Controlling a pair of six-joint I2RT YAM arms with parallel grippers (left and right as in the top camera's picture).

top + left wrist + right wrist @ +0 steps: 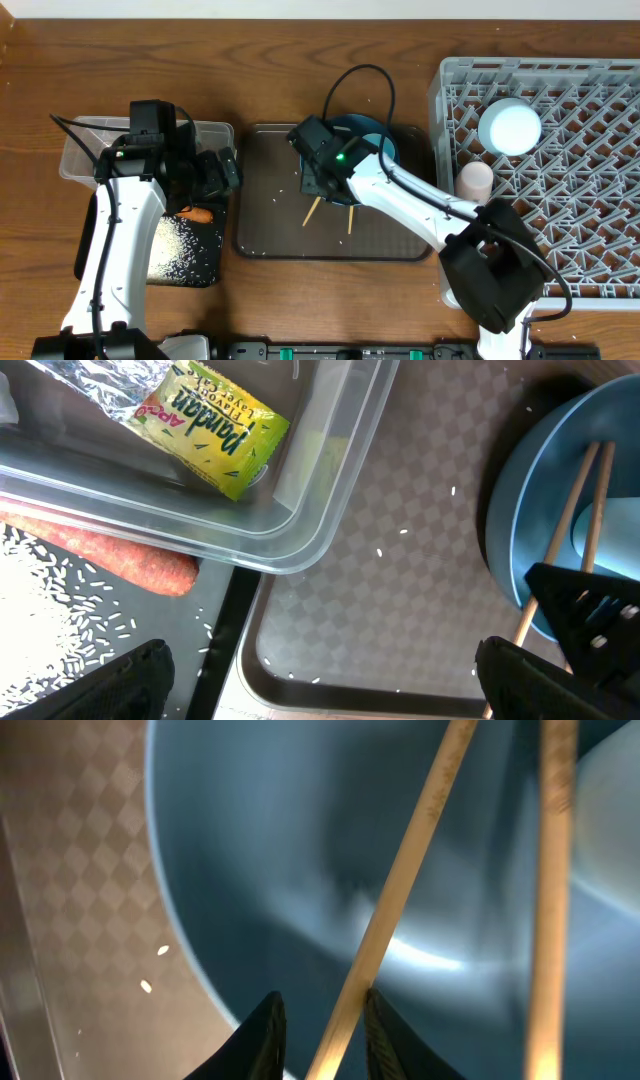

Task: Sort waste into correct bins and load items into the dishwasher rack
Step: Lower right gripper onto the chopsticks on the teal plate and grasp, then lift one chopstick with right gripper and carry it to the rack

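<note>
Wooden chopstick (pixel 410 890) — right claw (pixel 322 1038) astride

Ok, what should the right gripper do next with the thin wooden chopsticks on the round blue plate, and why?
Probably close the right gripper on the thin wooden chopstick between its fingers: they straddle that stick above the round blue plate, with a small gap on one side.

The rack (pixel 600 150) is set at the right of the overhead frame, with a cup (pixel 475 178) held at its left edge. The serving tray (pixel 270 200) is placed at centre, and the plate (pixel 385 140) is seated at its upper right, with the chopsticks (pixel 395 900) laid across it. At left, the tub (pixel 80 140) is found above the shallow tray (pixel 212 255), on which the carrot (pixel 199 213) and rice (pixel 172 248) are laid.
</note>
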